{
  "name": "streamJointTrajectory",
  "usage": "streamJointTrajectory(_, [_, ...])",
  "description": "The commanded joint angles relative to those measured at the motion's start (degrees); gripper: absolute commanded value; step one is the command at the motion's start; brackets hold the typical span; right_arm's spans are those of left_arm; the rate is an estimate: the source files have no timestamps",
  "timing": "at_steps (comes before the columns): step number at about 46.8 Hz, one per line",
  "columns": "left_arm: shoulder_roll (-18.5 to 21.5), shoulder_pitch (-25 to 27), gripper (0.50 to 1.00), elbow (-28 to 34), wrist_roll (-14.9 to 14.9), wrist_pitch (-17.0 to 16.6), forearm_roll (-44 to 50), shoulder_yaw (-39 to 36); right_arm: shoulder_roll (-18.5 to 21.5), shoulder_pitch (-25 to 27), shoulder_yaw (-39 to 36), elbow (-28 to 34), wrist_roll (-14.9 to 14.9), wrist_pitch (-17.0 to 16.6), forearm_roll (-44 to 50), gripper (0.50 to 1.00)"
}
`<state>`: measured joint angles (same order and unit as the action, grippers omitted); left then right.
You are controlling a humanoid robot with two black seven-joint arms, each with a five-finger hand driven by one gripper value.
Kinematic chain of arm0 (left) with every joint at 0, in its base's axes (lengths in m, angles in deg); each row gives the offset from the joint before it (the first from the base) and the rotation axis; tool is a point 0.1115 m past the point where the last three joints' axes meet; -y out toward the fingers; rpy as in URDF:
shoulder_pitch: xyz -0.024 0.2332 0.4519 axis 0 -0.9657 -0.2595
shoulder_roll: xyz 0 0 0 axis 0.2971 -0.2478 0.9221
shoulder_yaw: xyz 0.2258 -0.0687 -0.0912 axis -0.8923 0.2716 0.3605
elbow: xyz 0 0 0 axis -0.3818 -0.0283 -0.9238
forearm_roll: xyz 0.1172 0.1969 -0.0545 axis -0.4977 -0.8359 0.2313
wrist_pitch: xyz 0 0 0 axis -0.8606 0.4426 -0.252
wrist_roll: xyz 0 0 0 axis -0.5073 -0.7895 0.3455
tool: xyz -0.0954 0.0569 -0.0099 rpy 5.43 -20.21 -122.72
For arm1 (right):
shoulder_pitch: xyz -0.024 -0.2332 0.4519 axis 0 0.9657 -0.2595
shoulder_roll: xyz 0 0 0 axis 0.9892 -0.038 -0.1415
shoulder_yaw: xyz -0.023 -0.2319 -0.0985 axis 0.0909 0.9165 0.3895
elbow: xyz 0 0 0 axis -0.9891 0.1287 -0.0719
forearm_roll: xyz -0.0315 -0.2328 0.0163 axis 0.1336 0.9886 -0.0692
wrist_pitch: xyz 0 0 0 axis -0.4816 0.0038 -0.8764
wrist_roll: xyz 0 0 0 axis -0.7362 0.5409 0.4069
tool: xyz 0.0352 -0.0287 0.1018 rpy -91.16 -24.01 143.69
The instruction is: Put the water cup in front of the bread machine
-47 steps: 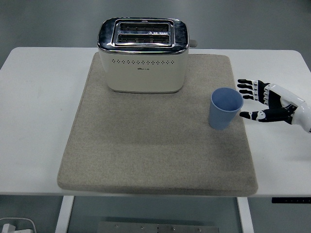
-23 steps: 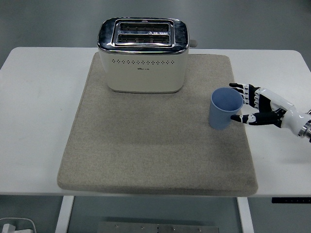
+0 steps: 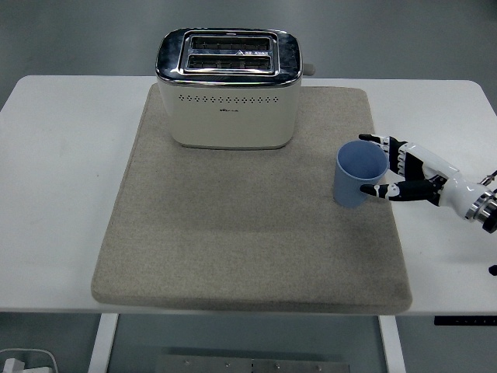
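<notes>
Right now, blue cup sits between right hand's spread fingers — touching.

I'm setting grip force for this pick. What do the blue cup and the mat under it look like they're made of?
The blue cup looks like matte plastic: one even colour, thin rim, no glassy glare. The mat looks like felt or a woven fabric: beige-grey, finely speckled, soft rounded corners. Both are guesses from looks alone.
</notes>
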<state>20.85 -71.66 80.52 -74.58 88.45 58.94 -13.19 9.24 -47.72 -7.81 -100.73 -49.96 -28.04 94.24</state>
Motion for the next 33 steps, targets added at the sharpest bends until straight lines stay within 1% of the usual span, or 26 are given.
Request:
streamJointTrajectory(1, [0.00, 0.00, 1.000, -0.01, 0.00, 0.00, -0.03, 0.02, 0.47, -0.07, -0.06, 0.29, 0.00, 0.00, 0.00, 0.928])
streamJointTrajectory(17, [0.00, 0.00, 1.000, -0.01, 0.00, 0.00, 0.05, -0.07, 3.28, -0.07, -0.15, 1.87, 0.00, 0.09, 0.00, 0.928])
streamJointTrajectory(33, [0.00, 0.00, 1.000, -0.01, 0.00, 0.00, -0.03, 0.02, 5.04, -0.07, -0.33, 2.84, 0.09, 0.09, -0.26, 0.928])
